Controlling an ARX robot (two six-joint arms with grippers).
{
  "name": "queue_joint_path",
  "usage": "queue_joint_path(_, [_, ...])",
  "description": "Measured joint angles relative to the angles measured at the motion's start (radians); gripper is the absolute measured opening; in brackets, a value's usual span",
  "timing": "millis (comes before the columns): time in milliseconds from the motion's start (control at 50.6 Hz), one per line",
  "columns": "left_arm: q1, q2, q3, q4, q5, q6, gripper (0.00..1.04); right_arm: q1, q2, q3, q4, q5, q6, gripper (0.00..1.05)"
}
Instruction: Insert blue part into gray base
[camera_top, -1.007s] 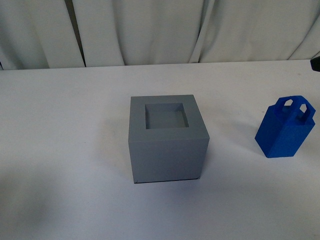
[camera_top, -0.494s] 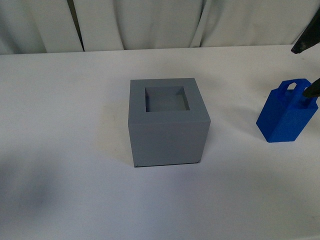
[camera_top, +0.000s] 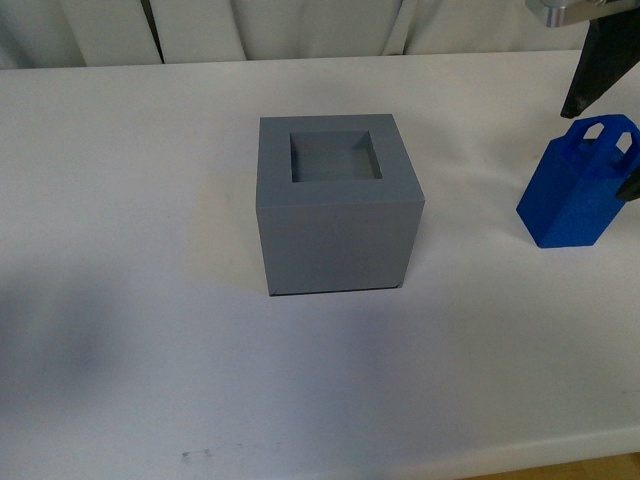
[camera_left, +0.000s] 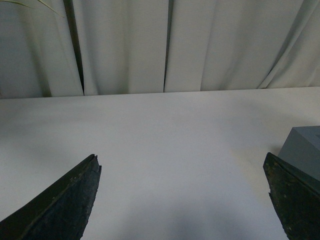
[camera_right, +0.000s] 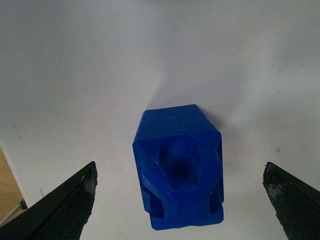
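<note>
The gray base (camera_top: 337, 205), a cube with a square recess in its top, stands mid-table; a corner of it shows in the left wrist view (camera_left: 304, 150). The blue part (camera_top: 577, 186) stands upright at the right, loop handle up. My right gripper (camera_right: 180, 200) is open above it, jaws wide apart on either side of the blue part (camera_right: 179, 172), not touching; two dark fingers show in the front view. My left gripper (camera_left: 182, 200) is open and empty over bare table, left of the base.
A white table (camera_top: 130, 200) with pale curtains (camera_left: 165, 45) behind it. The table's front edge (camera_top: 560, 455) shows at the lower right. A table edge and brown floor (camera_right: 10, 195) show in the right wrist view.
The right gripper has come down from the upper right over the blue part. The front camera view has shifted, so the base and part sit higher in the picture.
</note>
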Motion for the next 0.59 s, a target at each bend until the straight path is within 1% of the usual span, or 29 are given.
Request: queue_joint_path(592, [0.0, 0.0, 0.0, 0.0, 0.0, 0.0, 0.99, 0.012, 0.05, 0.0, 0.032, 0.043, -0.013, 0.97])
